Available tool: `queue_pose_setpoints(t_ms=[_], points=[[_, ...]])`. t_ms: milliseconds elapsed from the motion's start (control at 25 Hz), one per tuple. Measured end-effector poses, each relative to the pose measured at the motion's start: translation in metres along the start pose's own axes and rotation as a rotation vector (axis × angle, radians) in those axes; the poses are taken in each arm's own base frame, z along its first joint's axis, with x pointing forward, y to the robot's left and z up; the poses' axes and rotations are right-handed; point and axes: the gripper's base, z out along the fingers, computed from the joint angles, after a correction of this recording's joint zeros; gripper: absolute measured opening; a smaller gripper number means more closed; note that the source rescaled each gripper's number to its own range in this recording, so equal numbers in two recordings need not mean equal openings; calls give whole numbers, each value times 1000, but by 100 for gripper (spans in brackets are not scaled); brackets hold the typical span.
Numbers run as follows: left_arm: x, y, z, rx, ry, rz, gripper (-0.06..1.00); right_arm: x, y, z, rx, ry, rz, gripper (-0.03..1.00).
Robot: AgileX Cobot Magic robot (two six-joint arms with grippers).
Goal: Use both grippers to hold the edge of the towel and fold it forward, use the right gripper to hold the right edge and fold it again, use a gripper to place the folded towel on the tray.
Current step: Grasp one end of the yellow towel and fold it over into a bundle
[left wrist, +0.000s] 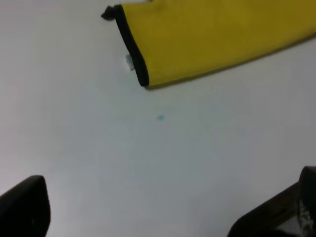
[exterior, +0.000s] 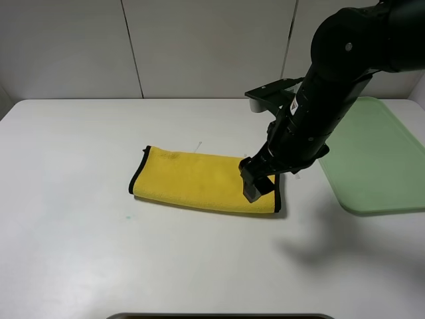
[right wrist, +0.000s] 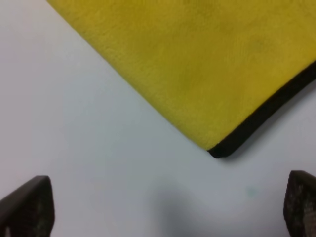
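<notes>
Lying flat on the white table (exterior: 80,232), the towel (exterior: 199,181) showed as a long yellow band, doubled over. Black trim (exterior: 138,171) bound its left short end, and the right edge (exterior: 277,196) was bound the same way. The pale-green tray (exterior: 378,159) sat apart from the towel, off its right end, with none of the cloth on it.

The right claw (exterior: 255,183) hung over the towel's right end. Its fingers (right wrist: 24,210) were spread wide with nothing held, and the towel's black-bound corner lay ahead of them. The claw was clear of the cloth.

The left claw (left wrist: 158,212) was likewise spread wide and empty. It sat over bare table, short of the towel's left end. A small teal speck (left wrist: 160,117) marked the table between that claw and the towel.
</notes>
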Motion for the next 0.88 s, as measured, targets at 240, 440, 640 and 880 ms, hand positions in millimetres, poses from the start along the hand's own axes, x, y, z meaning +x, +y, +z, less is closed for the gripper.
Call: queue_pose_setpoints(t_ms=[240,440,640,880], points=[[38,2,-19,14,-158,-38,100,-1,0,0,-4,-7,5,100],[70,3,-27,29,-282,-78,100,-1,0,0,-4,-16,5,100],[89,5,-21,21,-247,-85,100,-2,0,0,-5,-19,7,100],[94,7,-14,-6,-193,-87,100,-2,1,0,-12,-23,14,100]])
